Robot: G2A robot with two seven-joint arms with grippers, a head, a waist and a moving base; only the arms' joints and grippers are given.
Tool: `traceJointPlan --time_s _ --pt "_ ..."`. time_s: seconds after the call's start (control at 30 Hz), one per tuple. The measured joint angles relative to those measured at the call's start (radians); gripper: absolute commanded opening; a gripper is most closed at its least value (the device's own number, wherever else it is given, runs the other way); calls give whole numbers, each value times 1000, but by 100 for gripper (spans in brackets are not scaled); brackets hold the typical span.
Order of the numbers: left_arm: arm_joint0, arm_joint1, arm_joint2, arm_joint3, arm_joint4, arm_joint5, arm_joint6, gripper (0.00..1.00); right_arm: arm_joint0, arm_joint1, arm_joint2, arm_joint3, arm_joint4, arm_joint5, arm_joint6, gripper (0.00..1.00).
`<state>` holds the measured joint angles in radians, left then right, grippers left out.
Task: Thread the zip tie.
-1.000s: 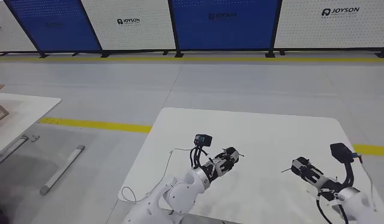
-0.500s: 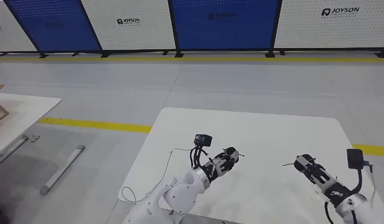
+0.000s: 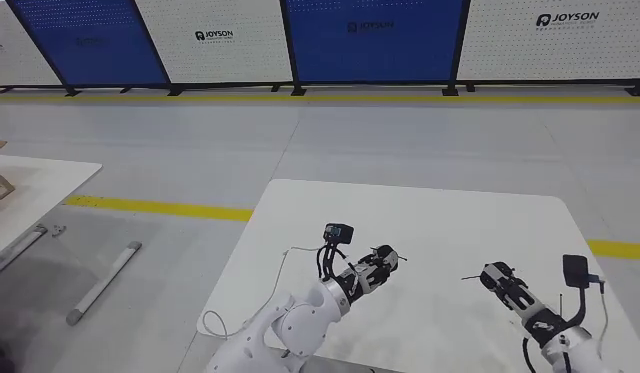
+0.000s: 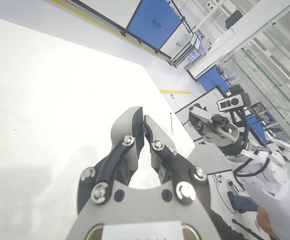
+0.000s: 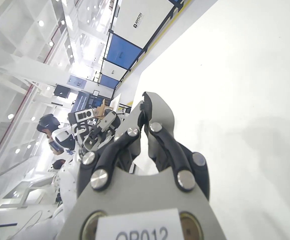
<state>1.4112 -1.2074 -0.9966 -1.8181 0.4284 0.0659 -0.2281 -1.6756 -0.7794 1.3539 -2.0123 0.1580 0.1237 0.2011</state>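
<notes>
Edging leftward, the right gripper (image 3: 491,272) holds the zip tie (image 3: 472,276).

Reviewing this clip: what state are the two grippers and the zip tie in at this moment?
left gripper: shut, fingertips pressed together, above the table.
right gripper: shut, apparently pinching one end of the zip tie.
zip tie: straight, not looped or threaded, sticking out from the right gripper's tips.
</notes>
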Motion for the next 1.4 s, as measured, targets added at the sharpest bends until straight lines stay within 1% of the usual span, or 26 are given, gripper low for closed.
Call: traceJointPlan --time_s 0.53,0.57,0.7,0.8,0.87,1.13,1.2,1.27,1.4 --pt "-1 0 2 0 3 -2 -1 0 0 0 0 0 0 0 0 0" --pt "-4 0 5 2 8 -3 -5 0 0 0 0 0 0 0 0 0" --pt "-44 -2 31 22 76 12 -54 0 0 0 0 0 0 0 0 0" --pt "-63 -5 49 42 75 -13 -64 0 0 0 0 0 0 0 0 0" --pt "-67 -7 51 47 67 -18 -62 0 0 0 0 0 0 0 0 0" --pt "-66 -7 53 49 70 -18 -59 0 0 0 0 0 0 0 0 0" --pt "-69 -9 71 63 81 -30 -58 0 0 0 0 0 0 0 0 0" --pt "-79 -13 91 81 92 -36 -52 0 0 0 0 0 0 0 0 0" --pt "-112 -27 141 124 107 -41 -41 0 0 0 0 0 0 0 0 0"
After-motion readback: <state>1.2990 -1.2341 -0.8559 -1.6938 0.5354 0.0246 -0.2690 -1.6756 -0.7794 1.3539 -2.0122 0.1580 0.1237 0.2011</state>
